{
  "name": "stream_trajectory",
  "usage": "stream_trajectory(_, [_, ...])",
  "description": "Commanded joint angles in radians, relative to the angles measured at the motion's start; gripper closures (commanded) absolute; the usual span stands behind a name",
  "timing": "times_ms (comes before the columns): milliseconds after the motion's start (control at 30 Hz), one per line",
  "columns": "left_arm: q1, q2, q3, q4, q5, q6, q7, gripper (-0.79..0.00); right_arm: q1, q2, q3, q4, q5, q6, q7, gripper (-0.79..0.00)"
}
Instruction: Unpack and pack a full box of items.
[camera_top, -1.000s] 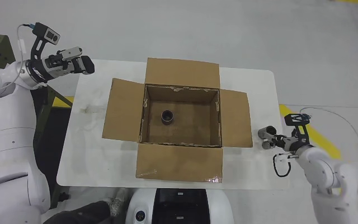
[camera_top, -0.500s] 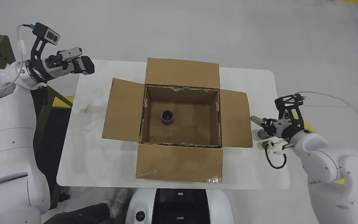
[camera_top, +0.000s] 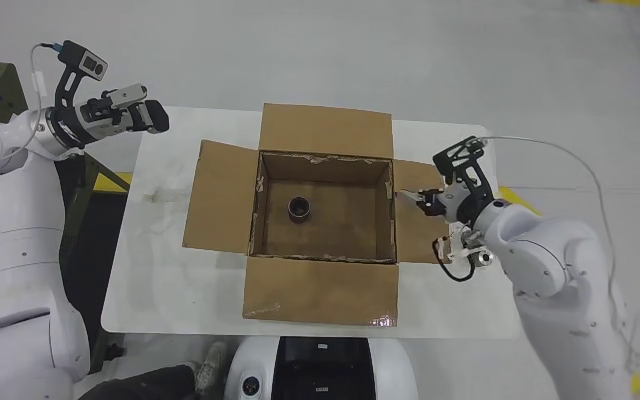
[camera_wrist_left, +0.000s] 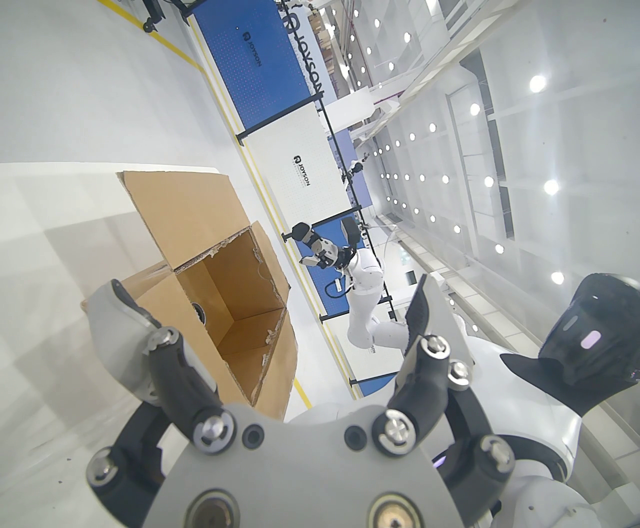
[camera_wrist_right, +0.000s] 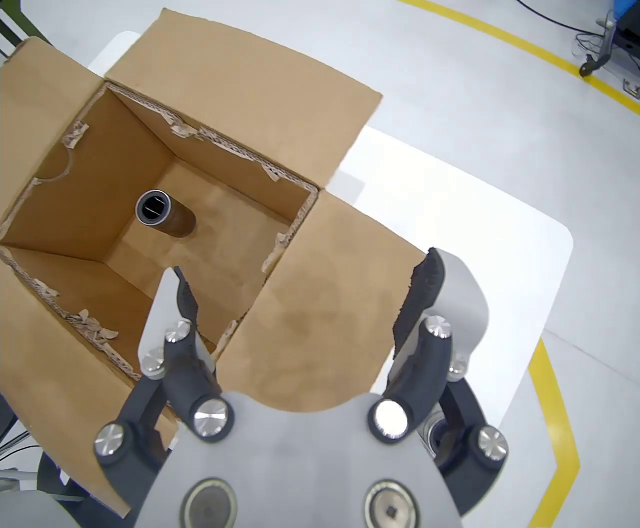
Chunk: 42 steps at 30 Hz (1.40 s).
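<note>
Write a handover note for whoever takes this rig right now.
Left end effector: open, holding nothing, at the far left corner of the table.
Right end effector: open, holding nothing, above the right flap of the box.
Box: on the table, four flaps open, one dark tube upright inside.
Done: box opened.
Left: tube not yet gripped; probably the right arm's next pick.
</note>
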Motion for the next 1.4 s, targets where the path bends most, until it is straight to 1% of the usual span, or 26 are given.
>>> stream_trajectory(0, [0.0, 0.0, 0.0, 0.0, 0.0, 0.0, 0.0, -0.785, 0.029, -0.003, -0.029, 0.011, 0.008, 0.0, -0.003, -0.782])
stream_trajectory(267, [0.0, 0.0, 0.0, 0.0, 0.0, 0.0, 0.0, -0.785, 0.133, -0.021, -0.157, 0.071, 0.035, 0.005, -0.033, -0.785])
stream_trajectory(467, [0.0, 0.0, 0.0, 0.0, 0.0, 0.0, 0.0, -0.785, 0.205, -0.041, -0.249, 0.145, 0.058, 0.029, -0.082, -0.785])
stream_trajectory(633, [0.0, 0.0, 0.0, 0.0, 0.0, 0.0, 0.0, -0.785, 0.254, -0.059, -0.324, 0.216, 0.084, 0.042, -0.099, -0.785])
stream_trajectory(767, [0.0, 0.0, 0.0, 0.0, 0.0, 0.0, 0.0, -0.785, 0.277, -0.07, -0.369, 0.246, 0.106, 0.044, -0.102, -0.785])
stream_trajectory(1067, [0.0, 0.0, 0.0, 0.0, 0.0, 0.0, 0.0, -0.785, 0.305, -0.092, -0.461, 0.296, 0.139, 0.013, -0.094, -0.785])
stream_trajectory(1367, [0.0, 0.0, 0.0, 0.0, 0.0, 0.0, 0.0, -0.785, 0.36, -0.126, -0.576, 0.414, 0.147, -0.017, -0.107, -0.785])
